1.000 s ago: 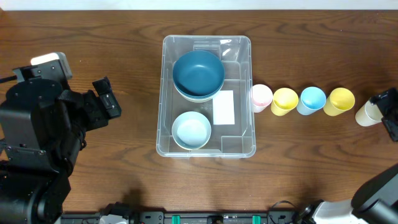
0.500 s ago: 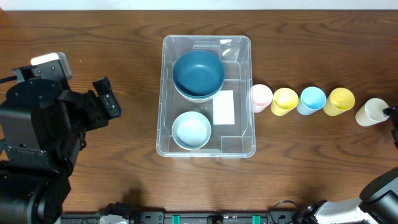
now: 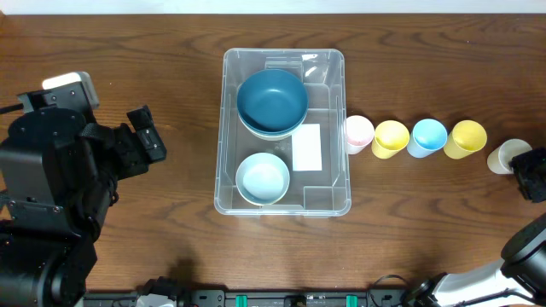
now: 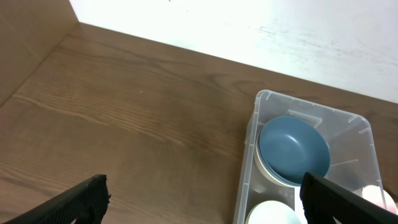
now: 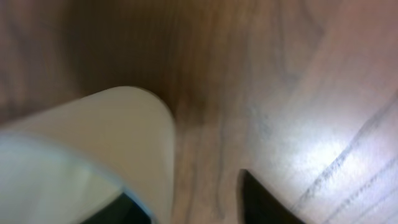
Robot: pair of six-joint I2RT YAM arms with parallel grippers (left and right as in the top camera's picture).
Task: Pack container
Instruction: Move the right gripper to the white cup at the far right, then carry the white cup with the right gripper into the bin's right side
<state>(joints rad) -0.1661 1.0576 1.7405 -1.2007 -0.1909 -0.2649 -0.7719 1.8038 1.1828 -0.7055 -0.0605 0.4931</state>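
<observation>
The container (image 3: 324, 194) is a clear bin at the table's middle. It holds a dark blue bowl (image 3: 271, 98) stacked on another bowl, a light blue bowl (image 3: 263, 179) and a white label. My right gripper (image 3: 527, 170) is at the far right edge, against a cream cup (image 3: 508, 154). In the right wrist view one dark finger sits inside the cup (image 5: 106, 137) and the other finger (image 5: 264, 202) stands outside. A strip of wood shows between that finger and the cup wall, so the right gripper (image 5: 186, 193) is open. My left gripper (image 3: 145, 136) hangs open left of the container (image 4: 249, 162).
Right of the container, a row of cups stands in line with the cream one: pink (image 3: 358, 132), yellow (image 3: 391, 137), blue (image 3: 428, 136), yellow (image 3: 467, 137). The left arm's bulk fills the table's left side.
The right gripper pulled back off the cream cup, then came in at its lower right side with its jaws narrowed astride the cup's wall. The left arm has not moved.
</observation>
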